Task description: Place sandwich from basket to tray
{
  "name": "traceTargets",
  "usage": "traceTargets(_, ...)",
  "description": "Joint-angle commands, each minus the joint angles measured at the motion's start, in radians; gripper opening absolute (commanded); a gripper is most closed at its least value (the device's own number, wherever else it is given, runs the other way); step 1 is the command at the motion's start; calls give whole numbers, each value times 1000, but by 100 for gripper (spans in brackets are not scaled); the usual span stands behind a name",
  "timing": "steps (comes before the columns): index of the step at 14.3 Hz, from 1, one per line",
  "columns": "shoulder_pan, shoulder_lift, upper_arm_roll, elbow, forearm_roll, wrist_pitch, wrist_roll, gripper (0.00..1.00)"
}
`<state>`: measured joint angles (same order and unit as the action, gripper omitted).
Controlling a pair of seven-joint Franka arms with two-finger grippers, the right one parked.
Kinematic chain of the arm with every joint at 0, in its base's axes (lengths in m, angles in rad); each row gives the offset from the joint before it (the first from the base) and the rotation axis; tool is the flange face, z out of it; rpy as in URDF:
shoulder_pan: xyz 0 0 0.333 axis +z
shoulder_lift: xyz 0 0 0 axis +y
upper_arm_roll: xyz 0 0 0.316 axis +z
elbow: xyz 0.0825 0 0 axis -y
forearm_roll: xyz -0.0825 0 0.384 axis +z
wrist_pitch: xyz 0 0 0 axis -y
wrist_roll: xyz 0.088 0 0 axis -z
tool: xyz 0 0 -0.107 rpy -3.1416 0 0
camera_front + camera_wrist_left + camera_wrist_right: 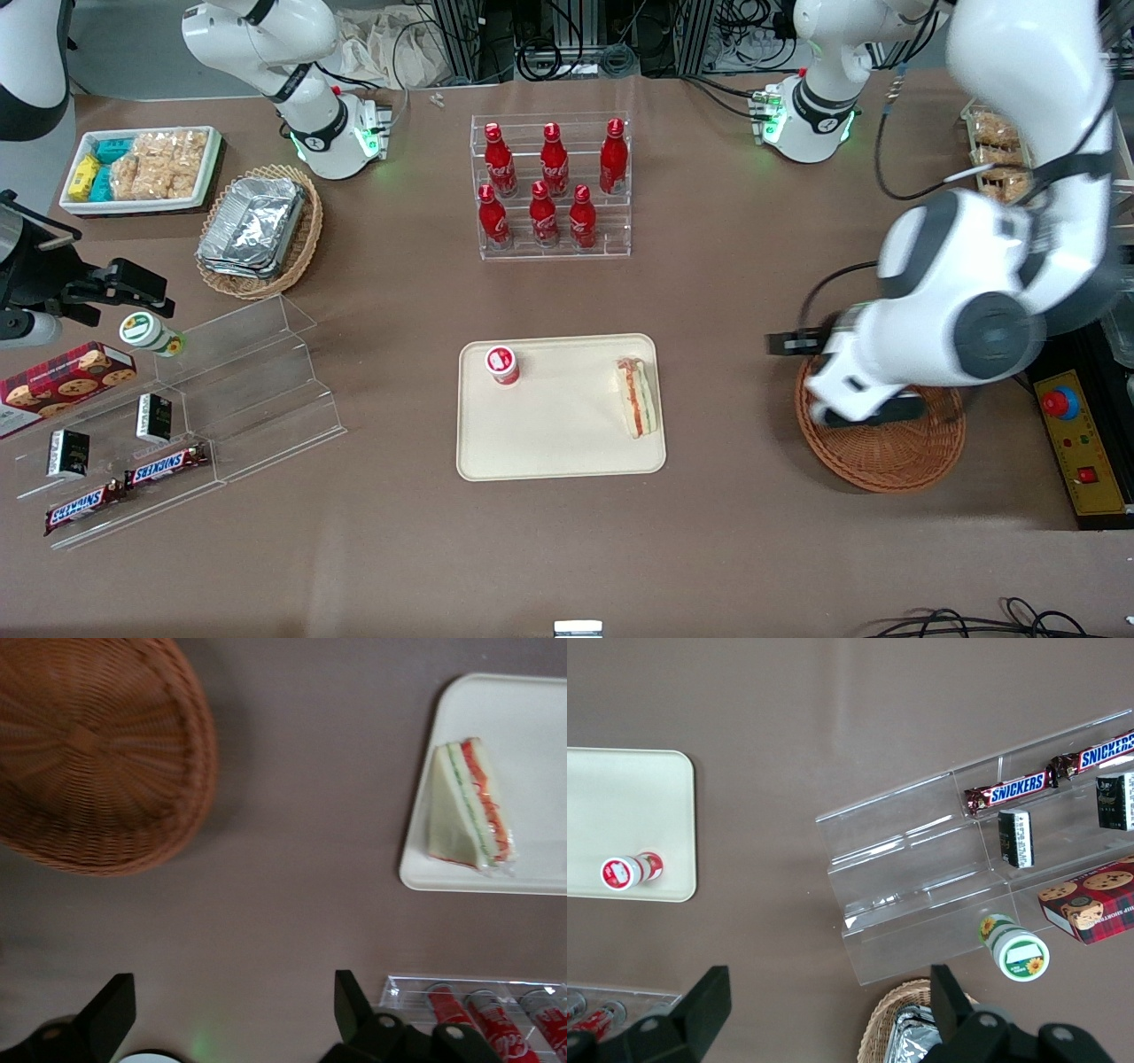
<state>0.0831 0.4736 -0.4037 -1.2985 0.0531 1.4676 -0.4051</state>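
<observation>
The sandwich (640,397) lies on the cream tray (558,425), at the tray's edge nearest the working arm. The left wrist view shows it there too (469,806), on the tray (532,718), with its orange-red and green layers showing. The reddish-brown wicker basket (886,452) sits beside the tray toward the working arm's end, and its inside looks empty (89,753). My left gripper (828,379) hangs over the basket's rim nearest the tray. It is open and empty (232,992), above bare table between basket and tray.
A small red-capped cup (501,364) stands on the tray. A clear rack of red bottles (551,186) stands farther from the front camera. A yellow control box with a red button (1072,434) lies beside the basket. A clear shelf with snacks (230,390) stands toward the parked arm's end.
</observation>
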Motion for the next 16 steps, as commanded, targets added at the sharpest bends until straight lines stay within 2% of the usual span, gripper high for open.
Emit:
traceTargets(1,98,-61,-1,-24,27,-68,48,99)
traceTargets(4,176,-92,-3,-28,34,-82,66,99)
traceTargets(6,178,-89,-3,-28,70,-82,77,99)
traceTargets(10,210,-92,-3,-28,82,-81,81,99)
traceTargets(13,211,-116,12,-37,99,-82,178,99)
traceTargets(15,143,-139,116,-39,76,-81,271,100)
traceTargets(16,76,-145,211,-38,59,-78,305,100)
